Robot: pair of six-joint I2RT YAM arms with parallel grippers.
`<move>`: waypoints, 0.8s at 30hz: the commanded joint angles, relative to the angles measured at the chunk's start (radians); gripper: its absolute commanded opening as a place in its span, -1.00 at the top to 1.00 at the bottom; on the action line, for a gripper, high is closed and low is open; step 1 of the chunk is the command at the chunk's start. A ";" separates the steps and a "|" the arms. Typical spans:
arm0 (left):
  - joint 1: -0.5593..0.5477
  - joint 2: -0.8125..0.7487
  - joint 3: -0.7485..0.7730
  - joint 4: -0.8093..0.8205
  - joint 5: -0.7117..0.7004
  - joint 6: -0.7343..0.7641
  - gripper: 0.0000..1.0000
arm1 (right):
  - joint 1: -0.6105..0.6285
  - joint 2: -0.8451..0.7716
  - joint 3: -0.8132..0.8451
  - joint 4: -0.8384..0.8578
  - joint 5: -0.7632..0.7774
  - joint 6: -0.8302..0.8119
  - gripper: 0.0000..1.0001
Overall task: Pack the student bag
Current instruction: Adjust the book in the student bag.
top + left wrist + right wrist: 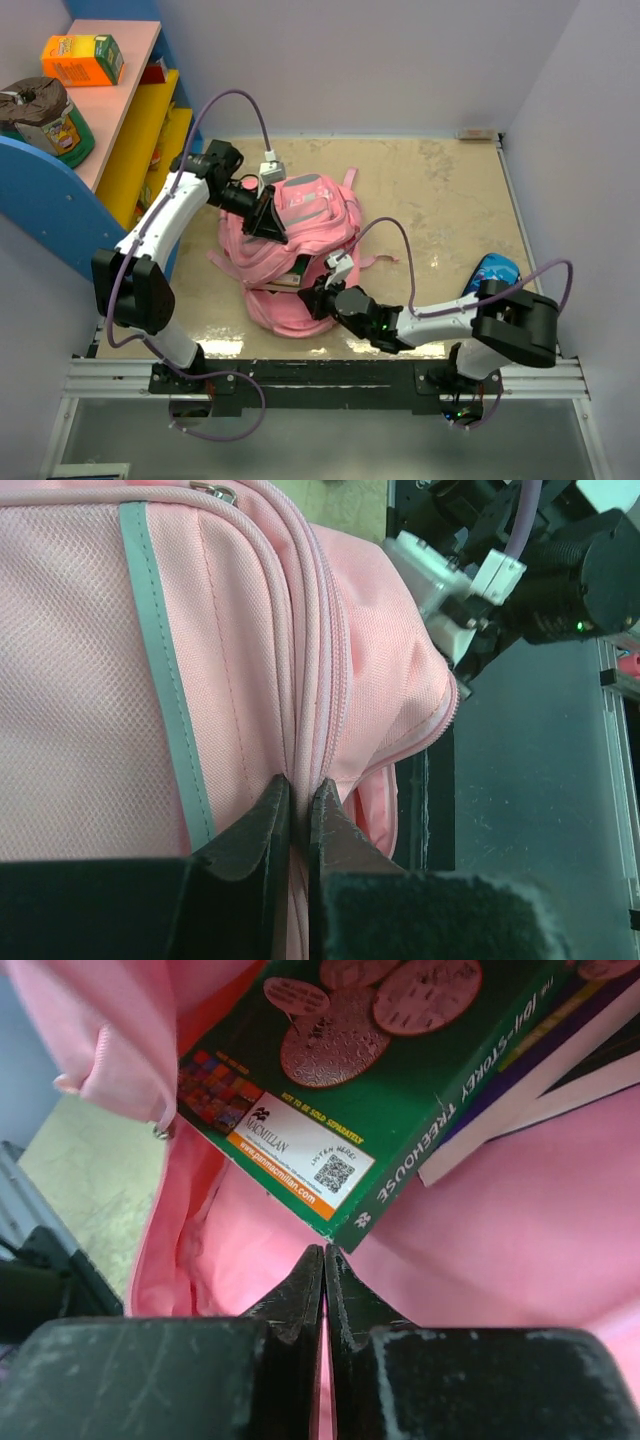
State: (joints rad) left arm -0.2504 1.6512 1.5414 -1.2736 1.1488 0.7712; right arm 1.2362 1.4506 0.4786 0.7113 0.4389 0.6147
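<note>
Inside student bag (312,222), green book (400,1090), seemingly protruding

top external: fixed, high above and behind the bases, facing down and forward over the table (440,200). far view; left arm (165,215), right arm (440,318) and the whole student bag (312,225) fit in frame.

left wrist: rides the left arm, looks out along the left gripper (299,792). very near; pink bag fabric and zip seam fill most of the frame, the right arm's wrist at upper right.

right wrist: looks out along the right gripper (324,1255) into the bag's open mouth. very near, a green book (400,1100) across the top.

shared: the bag is in all three views; top external and left wrist both catch the right arm.
</note>
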 commanded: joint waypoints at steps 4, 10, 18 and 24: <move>-0.078 -0.044 -0.072 0.123 0.091 -0.029 1.00 | 0.002 0.140 0.155 0.013 0.262 0.051 1.00; -0.151 -0.007 -0.058 0.387 0.017 -0.275 1.00 | -0.001 -0.088 0.112 -0.110 0.351 0.014 0.83; -0.210 0.134 0.069 0.398 -0.054 -0.317 0.52 | 0.037 -0.611 -0.075 -0.471 0.189 0.109 -0.29; -0.208 0.098 0.030 0.312 -0.101 -0.184 -0.09 | 0.282 -0.448 0.049 -0.599 0.227 0.086 -0.21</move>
State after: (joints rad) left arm -0.4671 1.8046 1.5719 -0.9596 1.0649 0.5030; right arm 1.3891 0.8490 0.4358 0.2790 0.6647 0.6998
